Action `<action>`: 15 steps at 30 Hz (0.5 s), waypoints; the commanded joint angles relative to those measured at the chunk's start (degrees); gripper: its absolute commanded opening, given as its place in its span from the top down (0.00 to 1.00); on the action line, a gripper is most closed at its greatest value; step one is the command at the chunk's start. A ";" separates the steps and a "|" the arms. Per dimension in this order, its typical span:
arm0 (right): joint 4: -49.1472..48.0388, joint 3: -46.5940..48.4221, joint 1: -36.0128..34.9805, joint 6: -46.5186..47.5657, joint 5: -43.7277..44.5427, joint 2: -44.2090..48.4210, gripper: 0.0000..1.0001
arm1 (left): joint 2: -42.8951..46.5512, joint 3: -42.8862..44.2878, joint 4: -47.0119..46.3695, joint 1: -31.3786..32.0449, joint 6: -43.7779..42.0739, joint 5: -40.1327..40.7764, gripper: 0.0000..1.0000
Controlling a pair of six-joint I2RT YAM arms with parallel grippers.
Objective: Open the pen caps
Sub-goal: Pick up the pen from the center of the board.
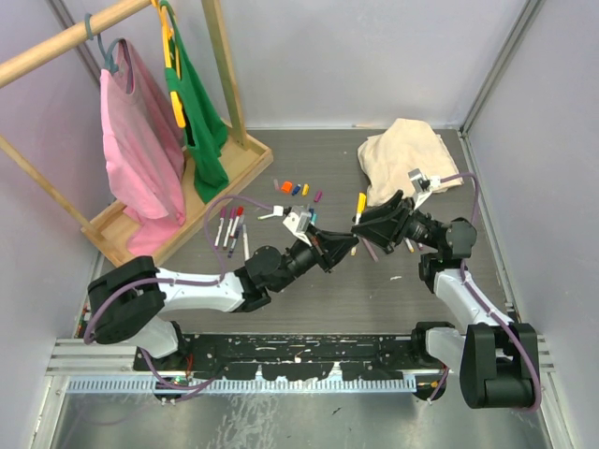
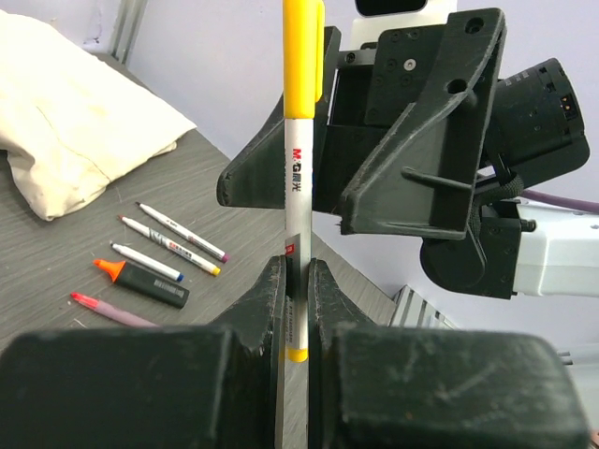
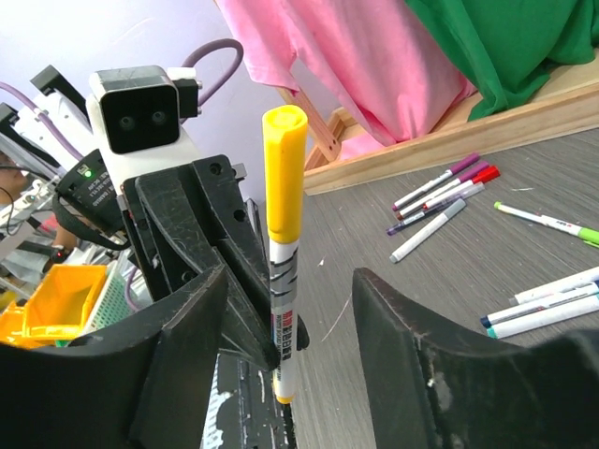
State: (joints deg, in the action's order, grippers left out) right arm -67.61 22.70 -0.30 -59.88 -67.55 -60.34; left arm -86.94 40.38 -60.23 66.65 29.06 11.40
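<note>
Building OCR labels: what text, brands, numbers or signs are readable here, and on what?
"M&G" with two red Chinese characters: white marker barrel under the yellow plastic cap.
Black and red print lower on that barrel: blurred.
Print on the thin white markers lying flat: too small.

Yellow cap (image 3: 284,173); white pen barrel (image 2: 297,192); pink shirt (image 1: 140,150); green shirt (image 1: 203,131).

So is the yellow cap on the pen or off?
On. The yellow cap covers the top of the white pen; left fingers pinch its barrel, right fingers stand apart either side of it.
</note>
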 commanded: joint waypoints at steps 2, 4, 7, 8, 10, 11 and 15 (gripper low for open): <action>1.39 1.38 -0.53 2.40 0.70 1.65 0.47 | -0.13 2.43 -5.15 0.76 -0.74 2.15 1.00; 1.99 1.52 -0.81 3.14 0.34 1.71 0.53 | -0.25 2.51 -5.16 0.83 -0.67 2.46 1.00; 2.43 1.64 -1.30 4.08 0.06 1.96 0.59 | -0.46 2.72 -5.11 0.85 -0.58 2.81 1.00; 2.60 1.62 -1.43 4.46 -0.10 1.99 0.61 | -0.58 2.77 -5.16 0.85 -0.51 2.88 1.00; 3.34 1.85 -1.63 5.27 -0.36 2.06 0.65 | -0.68 2.77 -5.15 0.87 -0.32 3.05 1.00; 3.73 2.01 -1.78 5.79 -0.54 2.01 0.68 | -0.65 2.77 -5.14 0.90 -0.28 3.17 1.00; 6.02 2.82 -1.96 7.87 -1.39 2.11 0.86 | -0.70 2.56 -4.48 0.93 0.15 2.86 0.94</action>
State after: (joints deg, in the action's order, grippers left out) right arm -62.48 22.87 -1.89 -55.42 -68.10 -59.57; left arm -87.59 41.10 -60.51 67.16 29.21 13.34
